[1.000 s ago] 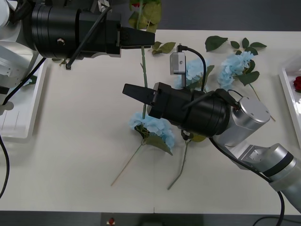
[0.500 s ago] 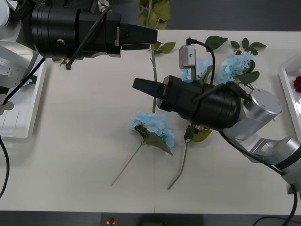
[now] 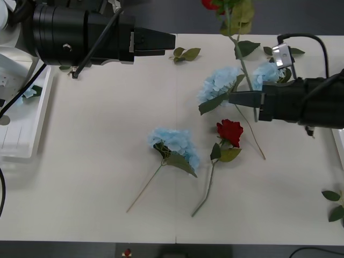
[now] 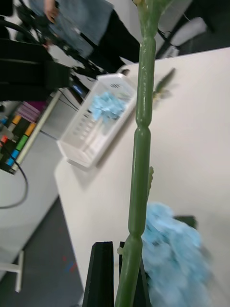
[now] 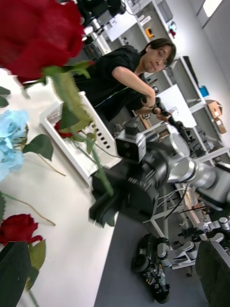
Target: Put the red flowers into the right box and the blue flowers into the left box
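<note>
White tabletop [image 3: 97, 161], left to right: left gripper [image 3: 161, 40] hovering, fingers wide open, holding nothing; blue hydrangea [image 3: 174, 144] and red rose [image 3: 230, 130] lying mid-table; right gripper [image 3: 236, 98], clenched on a rose stem [image 3: 240, 59], swung rightward since a second ago, probably toward the right tray.

No readable text, label, brand, number or sign can be made out in any view. Small marks are seen on the black gripper body mounted at the right arm's wrist [image 5: 143, 184], but they are too small and blurred to be read. Nothing legible is carried by the bench [image 3: 97, 161], the boxes or the flowers.
</note>
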Controlling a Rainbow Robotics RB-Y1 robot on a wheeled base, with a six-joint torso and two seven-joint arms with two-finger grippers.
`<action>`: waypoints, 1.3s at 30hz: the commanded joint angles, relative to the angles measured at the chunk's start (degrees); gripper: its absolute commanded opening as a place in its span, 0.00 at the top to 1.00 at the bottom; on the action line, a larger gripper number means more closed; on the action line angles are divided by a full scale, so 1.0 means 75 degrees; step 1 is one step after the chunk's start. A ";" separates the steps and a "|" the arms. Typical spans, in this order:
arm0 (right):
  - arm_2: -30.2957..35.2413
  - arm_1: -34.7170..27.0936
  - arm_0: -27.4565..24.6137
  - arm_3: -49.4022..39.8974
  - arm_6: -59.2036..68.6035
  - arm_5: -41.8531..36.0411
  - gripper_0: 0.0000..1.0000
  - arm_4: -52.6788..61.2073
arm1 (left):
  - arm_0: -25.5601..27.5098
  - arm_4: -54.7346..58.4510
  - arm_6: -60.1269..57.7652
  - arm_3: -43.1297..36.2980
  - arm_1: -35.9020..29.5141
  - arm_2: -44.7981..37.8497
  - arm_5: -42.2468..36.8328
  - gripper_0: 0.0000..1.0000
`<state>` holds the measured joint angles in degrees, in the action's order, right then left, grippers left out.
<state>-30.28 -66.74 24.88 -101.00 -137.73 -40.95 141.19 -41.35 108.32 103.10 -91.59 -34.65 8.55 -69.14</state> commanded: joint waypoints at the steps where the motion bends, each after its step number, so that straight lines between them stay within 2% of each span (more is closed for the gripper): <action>1: 0.0111 -0.1120 0.0011 0.0014 0.0118 -0.0083 1.00 -0.0298 | 0.0263 -0.0029 0.0000 -0.0362 -0.0582 -0.0015 -0.0203 0.00; 7: 0.0111 -0.2163 -0.0165 0.1256 0.0048 -0.0259 1.00 -0.0896 | 0.0779 -0.1283 -0.0223 -0.0971 -0.1110 -0.0015 -0.0613 0.00; 13: 0.0111 -0.2726 -0.0411 0.2205 -0.0011 -0.0153 1.00 -0.1587 | 0.1318 -0.2584 -0.0422 -0.1815 -0.1368 -0.0015 -0.0953 0.00; 17: 0.0111 -0.3089 -0.0645 0.2732 -0.0093 0.0093 1.00 -0.1997 | 0.1740 -0.3603 -0.1289 -0.2612 -0.1520 0.0090 -0.1175 0.00; 21: 0.0111 -0.3136 -0.0786 0.3447 -0.0280 0.0116 1.00 -0.2079 | 0.1904 -0.4775 -0.2531 -0.3444 -0.1743 0.0712 -0.1175 0.00; 26: 0.0111 -0.3171 -0.0997 0.4314 -0.0913 0.0210 1.00 -0.2466 | 0.1927 -0.5865 -0.4113 -0.3936 -0.1801 0.1497 -0.1164 0.00; 31: 0.0111 -0.3159 -0.1243 0.5076 -0.1499 0.0245 1.00 -0.2583 | 0.1916 -0.6697 -0.5449 -0.4241 -0.1801 0.2223 -0.1164 0.00; 39: 0.0111 -0.2820 -0.1442 0.5826 -0.1862 0.0890 1.00 -0.2982 | 0.1658 -0.7775 -0.7020 -0.4381 -0.1801 0.3360 -0.1152 0.00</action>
<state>-30.27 -88.21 13.24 -59.43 -149.66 -35.14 120.28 -26.58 52.25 55.82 -122.49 -47.38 31.95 -78.02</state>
